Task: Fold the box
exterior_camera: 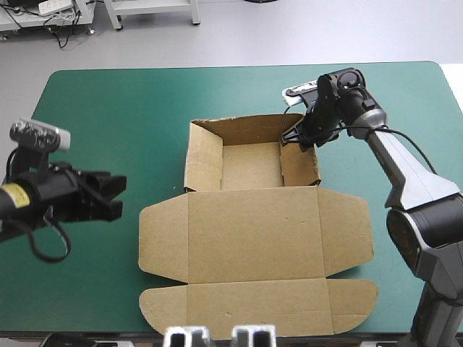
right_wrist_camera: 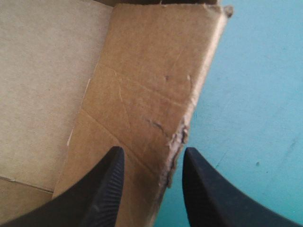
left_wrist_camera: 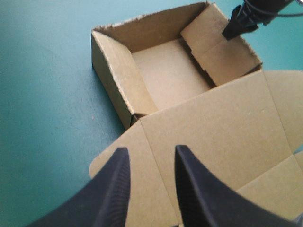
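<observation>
The teal-green cover [exterior_camera: 108, 101] carries the brown box [exterior_camera: 253, 224] at its middle, an open tray with its walls raised and the lid [exterior_camera: 253, 262] lying flat toward the near edge. The left gripper [exterior_camera: 116, 196] stands just beside the lid, its black fingers apart and holding nothing, with the lid ahead of them in its wrist view. The right wrist view shows the right gripper [right_wrist_camera: 152, 150], jaws parted, straddling the frayed edge of the tray's right wall [right_wrist_camera: 156, 85].

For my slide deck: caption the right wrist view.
Open right gripper poised over the frayed edge of a raised wall of the brown box, teal-green cover alongside.
</observation>
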{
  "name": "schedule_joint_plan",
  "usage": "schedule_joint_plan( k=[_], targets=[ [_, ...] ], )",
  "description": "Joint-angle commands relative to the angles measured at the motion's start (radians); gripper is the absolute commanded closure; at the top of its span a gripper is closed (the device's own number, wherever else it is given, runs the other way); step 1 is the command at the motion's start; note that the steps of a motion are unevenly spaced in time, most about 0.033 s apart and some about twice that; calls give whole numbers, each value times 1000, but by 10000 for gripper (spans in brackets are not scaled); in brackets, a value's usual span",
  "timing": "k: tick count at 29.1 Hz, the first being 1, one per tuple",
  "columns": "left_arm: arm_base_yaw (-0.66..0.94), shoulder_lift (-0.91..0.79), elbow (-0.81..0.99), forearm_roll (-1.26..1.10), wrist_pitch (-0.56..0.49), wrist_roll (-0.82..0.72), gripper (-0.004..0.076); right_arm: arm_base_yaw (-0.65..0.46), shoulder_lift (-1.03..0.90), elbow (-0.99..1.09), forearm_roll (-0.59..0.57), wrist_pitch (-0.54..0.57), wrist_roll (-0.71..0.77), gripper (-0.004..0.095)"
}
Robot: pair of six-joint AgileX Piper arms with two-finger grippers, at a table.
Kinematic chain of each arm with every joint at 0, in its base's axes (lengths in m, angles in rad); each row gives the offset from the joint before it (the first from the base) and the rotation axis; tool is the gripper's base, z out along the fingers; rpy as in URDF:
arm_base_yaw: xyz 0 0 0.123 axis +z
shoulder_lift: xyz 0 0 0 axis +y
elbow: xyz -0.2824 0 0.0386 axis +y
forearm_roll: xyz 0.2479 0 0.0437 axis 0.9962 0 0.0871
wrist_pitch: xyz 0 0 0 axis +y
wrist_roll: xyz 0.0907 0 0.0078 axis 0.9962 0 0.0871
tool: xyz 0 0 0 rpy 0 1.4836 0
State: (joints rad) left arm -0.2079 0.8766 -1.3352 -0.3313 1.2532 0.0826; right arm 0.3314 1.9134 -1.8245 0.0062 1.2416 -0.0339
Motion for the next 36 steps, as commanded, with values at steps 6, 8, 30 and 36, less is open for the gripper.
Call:
schedule_joint_plan(
  k=[6,8,30,36],
  targets=[
    [0,-225,156,28,40,5,495,0,-39,-19,-60,2,8,915],
    [0,-239,156,30,40,3,495,0,-46,-19,-100,2,8,922],
    [0,-243,156,32,38,-19,495,-722,-112,20,-12,-17,-266,869],
    [0,-243,156,32,40,-19,494,-726,-58,22,-74,14,-252,546]
  ],
)
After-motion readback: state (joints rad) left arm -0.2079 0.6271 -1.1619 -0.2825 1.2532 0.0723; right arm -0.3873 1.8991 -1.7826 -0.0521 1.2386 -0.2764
